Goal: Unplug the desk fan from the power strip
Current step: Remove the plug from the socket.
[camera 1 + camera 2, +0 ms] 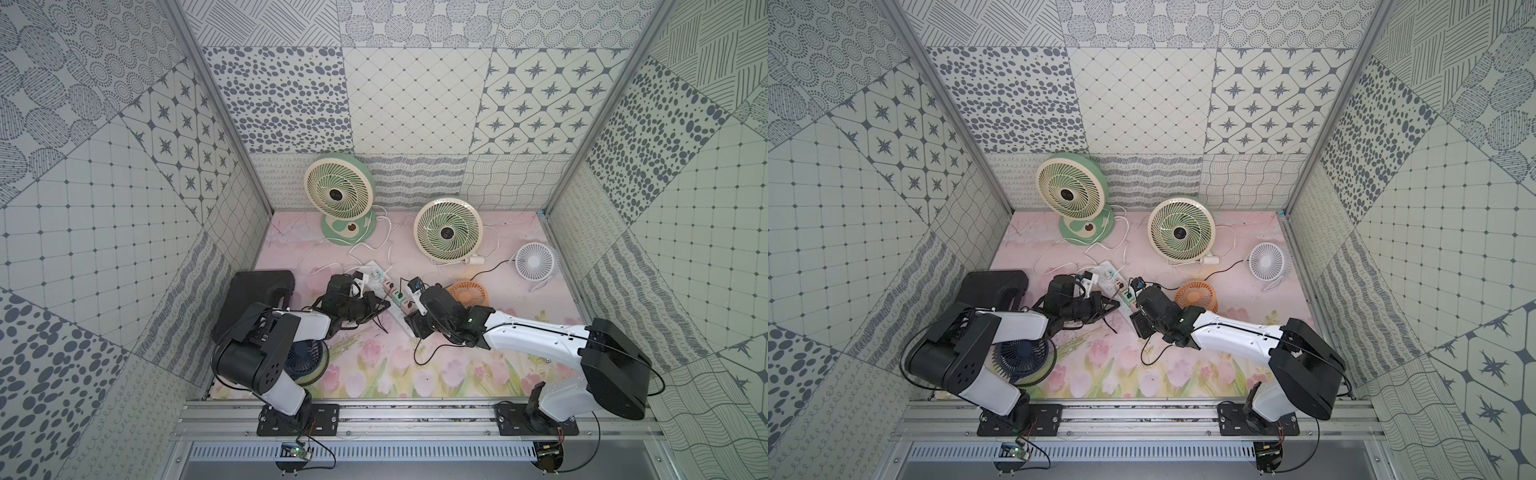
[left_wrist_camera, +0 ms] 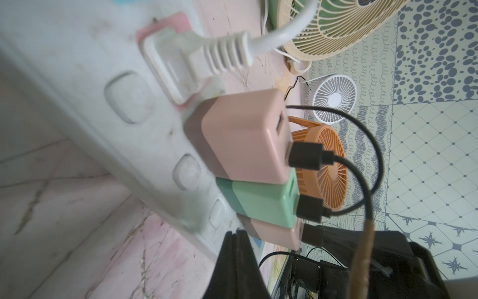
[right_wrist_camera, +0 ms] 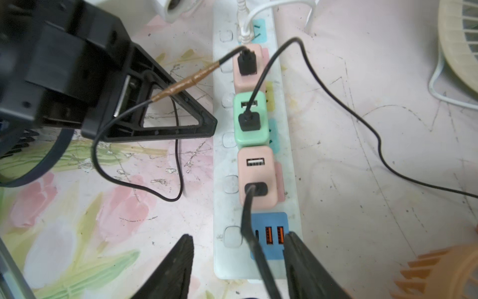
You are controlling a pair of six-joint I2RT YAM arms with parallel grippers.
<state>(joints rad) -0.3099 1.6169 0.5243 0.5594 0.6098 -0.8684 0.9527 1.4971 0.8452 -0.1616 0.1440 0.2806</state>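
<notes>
Bright diffuse light, faint shadows; top views bowed at edges; power strip (image 2: 85, 51) blurred close-up.

Your strip (image 3: 219, 199) lies flat: white, pastel sockets, three adapters (image 3: 254, 178) and a white plug (image 3: 244, 36) seated. Its blue USB end sits between the right gripper's (image 3: 238, 236) spread fingertips.

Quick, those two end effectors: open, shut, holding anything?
Left end effector: closed, tip beside the power strip, nothing visibly held.
Right end effector: open over the strip's USB end.

Top views look down over the whole scene; both wrist cameras closely share the power strip (image 3: 231, 261).
</notes>
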